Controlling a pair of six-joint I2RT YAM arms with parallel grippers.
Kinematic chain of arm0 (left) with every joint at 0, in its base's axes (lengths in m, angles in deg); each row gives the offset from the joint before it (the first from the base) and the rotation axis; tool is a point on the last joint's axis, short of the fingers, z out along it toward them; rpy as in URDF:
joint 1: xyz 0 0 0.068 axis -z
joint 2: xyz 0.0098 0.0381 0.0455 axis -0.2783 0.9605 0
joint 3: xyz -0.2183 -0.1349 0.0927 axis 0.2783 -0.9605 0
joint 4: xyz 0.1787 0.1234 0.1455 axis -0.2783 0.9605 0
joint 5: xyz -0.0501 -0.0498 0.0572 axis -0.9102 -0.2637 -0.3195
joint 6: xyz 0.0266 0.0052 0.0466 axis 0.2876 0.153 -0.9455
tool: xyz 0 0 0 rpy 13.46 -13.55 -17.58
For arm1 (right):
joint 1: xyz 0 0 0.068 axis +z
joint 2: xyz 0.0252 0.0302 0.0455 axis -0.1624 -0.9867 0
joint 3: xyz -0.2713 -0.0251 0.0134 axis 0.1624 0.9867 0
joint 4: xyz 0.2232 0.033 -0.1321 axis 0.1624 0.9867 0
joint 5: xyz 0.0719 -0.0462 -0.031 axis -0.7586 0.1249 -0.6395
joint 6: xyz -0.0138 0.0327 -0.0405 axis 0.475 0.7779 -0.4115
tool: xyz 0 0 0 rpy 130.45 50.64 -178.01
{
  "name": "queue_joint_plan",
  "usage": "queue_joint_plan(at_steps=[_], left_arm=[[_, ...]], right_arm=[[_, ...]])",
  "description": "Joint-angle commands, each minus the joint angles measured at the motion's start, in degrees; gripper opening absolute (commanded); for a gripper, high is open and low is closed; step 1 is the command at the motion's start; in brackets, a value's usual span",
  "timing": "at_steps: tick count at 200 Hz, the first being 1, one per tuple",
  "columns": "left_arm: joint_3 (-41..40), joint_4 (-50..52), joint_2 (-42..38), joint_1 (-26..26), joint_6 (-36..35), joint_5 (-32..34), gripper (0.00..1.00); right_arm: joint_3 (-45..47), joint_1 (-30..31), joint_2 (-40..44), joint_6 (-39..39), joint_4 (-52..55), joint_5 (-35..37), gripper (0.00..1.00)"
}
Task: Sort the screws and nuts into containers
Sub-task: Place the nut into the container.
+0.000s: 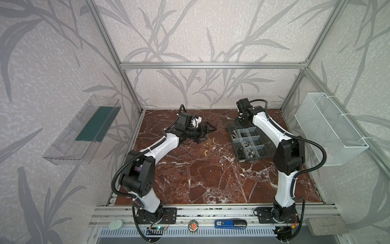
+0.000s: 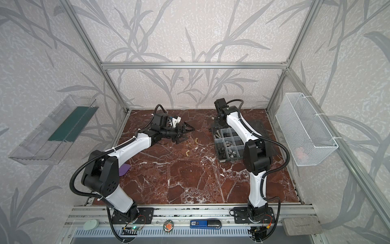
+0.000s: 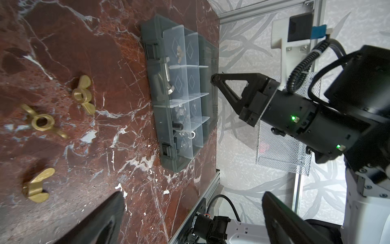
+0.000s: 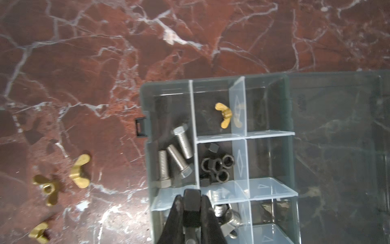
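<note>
Three brass wing nuts (image 1: 207, 144) (image 3: 42, 121) (image 4: 80, 171) lie loose on the marble between the arms. The dark grey organizer box (image 1: 242, 161) (image 3: 168, 166) (image 4: 148, 147) lies open at the right. Its compartments hold silver bolts (image 4: 179, 156), black nuts (image 4: 219, 166) and one brass wing nut (image 4: 223, 115). My right gripper (image 4: 192, 193) (image 3: 213, 79) hangs nearly shut over the box's far end, and a small black part shows in its grip. My left gripper (image 1: 211, 134) (image 3: 190, 211) is open just left of the loose wing nuts, above the table, with nothing between its fingers.
The box's smoky lid (image 4: 337, 147) lies flat beside the compartments. A white mesh basket (image 1: 329, 128) hangs on the right wall and a clear bin (image 1: 84, 131) on the left wall. A purple piece (image 2: 124, 169) lies under the left arm.
</note>
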Motion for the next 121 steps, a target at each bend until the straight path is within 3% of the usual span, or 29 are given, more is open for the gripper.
queue_joint_plan(at_steps=[1, 78, 101, 121], left_arm=[[2.2, 1.8, 1.5, 0.2, -1.0, 0.9, 1.00], [3.9, 4.1, 2.8, 0.2, -1.9, 1.2, 0.99], [3.8, 4.3, 2.7, 0.2, -2.0, 1.3, 1.00], [3.8, 4.3, 2.6, 0.3, -2.1, 1.3, 0.99]], right_arm=[[1.2, -1.4, -0.6, -1.3, -1.0, 0.2, 0.12], [2.6, -4.6, -5.3, -1.4, -2.2, -0.8, 0.16], [2.6, -4.6, -6.0, -1.6, -1.8, -1.2, 0.22], [2.0, -4.6, -5.6, -2.1, -1.1, -1.8, 0.33]])
